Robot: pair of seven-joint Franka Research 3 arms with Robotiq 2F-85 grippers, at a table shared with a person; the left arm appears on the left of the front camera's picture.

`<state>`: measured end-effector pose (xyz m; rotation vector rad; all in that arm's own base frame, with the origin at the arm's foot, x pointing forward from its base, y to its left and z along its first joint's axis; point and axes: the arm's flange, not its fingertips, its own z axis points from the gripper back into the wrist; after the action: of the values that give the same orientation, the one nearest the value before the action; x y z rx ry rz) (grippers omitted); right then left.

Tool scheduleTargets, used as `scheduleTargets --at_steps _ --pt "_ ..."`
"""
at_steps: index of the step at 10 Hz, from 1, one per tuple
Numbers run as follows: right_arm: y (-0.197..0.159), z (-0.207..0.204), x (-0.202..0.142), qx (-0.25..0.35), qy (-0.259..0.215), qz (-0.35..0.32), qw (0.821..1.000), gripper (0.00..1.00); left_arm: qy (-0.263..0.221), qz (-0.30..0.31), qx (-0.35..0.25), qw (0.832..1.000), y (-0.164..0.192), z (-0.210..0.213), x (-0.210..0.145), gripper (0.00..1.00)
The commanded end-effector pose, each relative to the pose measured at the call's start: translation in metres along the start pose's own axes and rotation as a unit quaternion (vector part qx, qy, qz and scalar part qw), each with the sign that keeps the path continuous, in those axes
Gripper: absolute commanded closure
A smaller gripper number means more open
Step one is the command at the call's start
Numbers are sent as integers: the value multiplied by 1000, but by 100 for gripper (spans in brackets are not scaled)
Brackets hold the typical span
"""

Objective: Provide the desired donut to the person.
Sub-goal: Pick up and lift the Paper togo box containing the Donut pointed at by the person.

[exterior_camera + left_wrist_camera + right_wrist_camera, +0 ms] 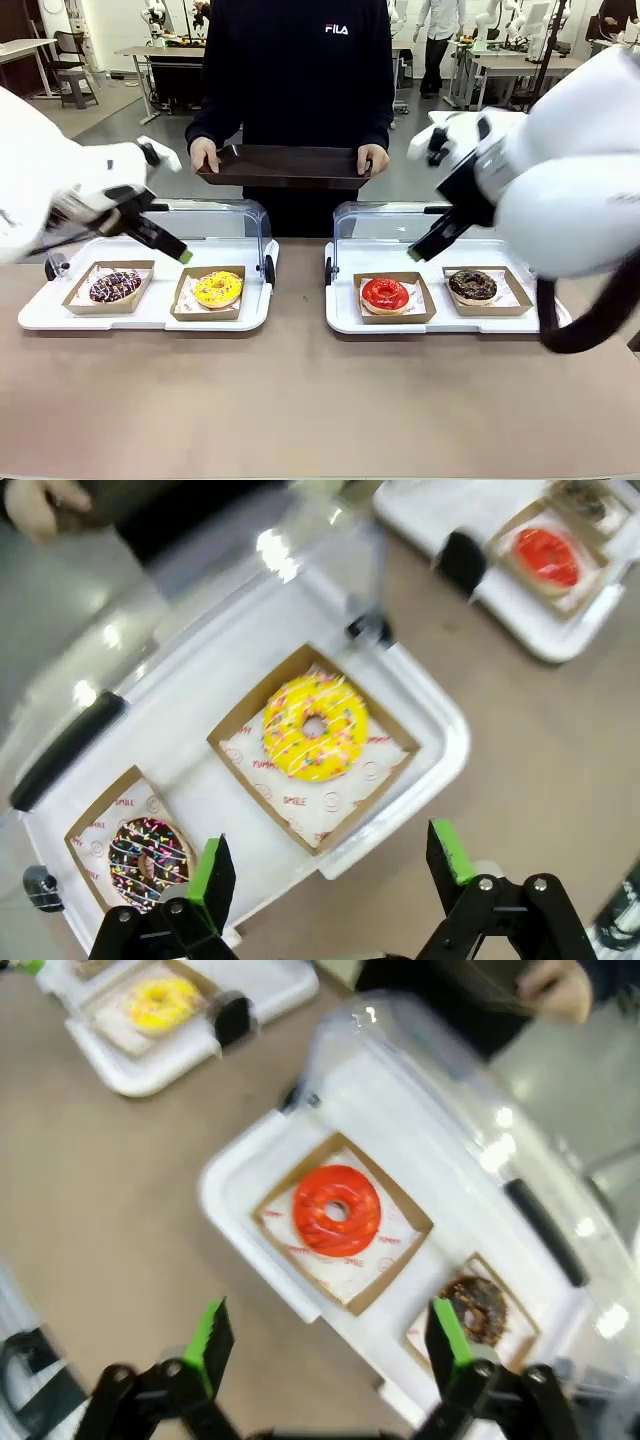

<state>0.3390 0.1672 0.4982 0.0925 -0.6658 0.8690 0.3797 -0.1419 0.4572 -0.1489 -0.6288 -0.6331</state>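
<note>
The person [300, 70] stands at the far side of the tabletop [300, 400], holding a dark tray [285, 166] level at waist height with both hands [205, 155], one at each end.

Two white trays lie side by side on the tabletop, apart from each other, each with its clear lid [215, 215] raised at the back. The left tray [163, 292] carries two open cardboard boxes: a sprinkled chocolate donut [115, 285] in the outer one and a yellow donut [217, 288] in the inner one. The right tray [440, 300] also carries two boxes: a red donut [385, 294] in the inner one and a brown donut [472, 286] in the outer one. All four donuts rest in their boxes, and none is gripped.

The left end effector [330, 858] hangs above the left tray, its fingers spread wide with nothing between them. In its wrist view the yellow donut sits just ahead of the gap and the sprinkled donut lies by one green pad.

The right end effector [328, 1328] hovers over the right tray, its fingers likewise wide apart and empty. In its wrist view the red donut lies ahead of the gap and the brown donut sits near one pad.
</note>
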Motion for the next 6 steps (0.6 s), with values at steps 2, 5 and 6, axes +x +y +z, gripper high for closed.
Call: scheduleTargets --at_steps 2,5,6 --pt "-40 86 -46 70 -58 55 994 0 -45 -37 -97 994 28 74 -64 0" --pt "-87 123 -78 103 -102 56 988 0 -102 -67 -97 988 64 99 -83 0" --pt "-99 130 -89 112 -108 60 986 0 -108 -65 -96 987 73 101 -89 0"
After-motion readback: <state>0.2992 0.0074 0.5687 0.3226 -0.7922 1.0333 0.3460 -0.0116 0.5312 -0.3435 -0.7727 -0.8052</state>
